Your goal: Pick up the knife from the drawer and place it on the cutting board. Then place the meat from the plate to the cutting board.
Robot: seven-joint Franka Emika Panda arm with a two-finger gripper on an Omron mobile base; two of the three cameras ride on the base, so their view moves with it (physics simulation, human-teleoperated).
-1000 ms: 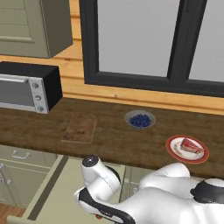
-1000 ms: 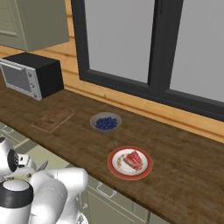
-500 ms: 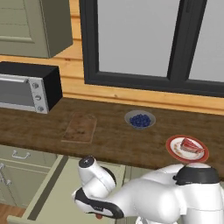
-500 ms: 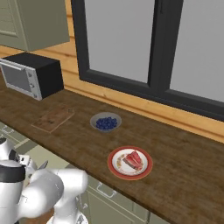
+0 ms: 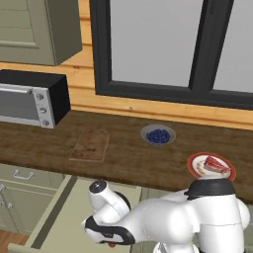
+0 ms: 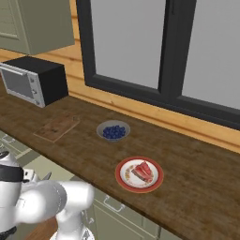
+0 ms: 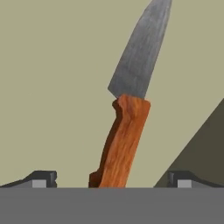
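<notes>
The knife [image 7: 124, 140] lies flat on the floor of the open olive-green drawer [image 7: 52, 87], with its grey blade pointing away from the hand. My gripper [image 7: 113, 179] is open, one fingertip on each side of the orange-red handle's end, both well apart from it. In the left base view my arm bends down into the drawer [image 5: 54, 217] below the counter. The cutting board [image 5: 90, 144] [image 6: 56, 127] lies bare on the counter. The meat [image 5: 215, 163] [image 6: 142, 171] rests on the orange-rimmed plate [image 5: 195, 165] [image 6: 123, 180].
A grey bowl of blue berries [image 5: 158, 134] [image 6: 113, 131] stands between board and plate. A black and silver toaster oven [image 5: 29, 99] [image 6: 33, 82] sits at the counter's left end under a wall cabinet. Narrower closed drawers [image 5: 22, 175] flank the open one.
My arm has folded further down over the open drawer, its upper joint rising and shifting sideways. Board, bowl, plate and meat have not moved.
</notes>
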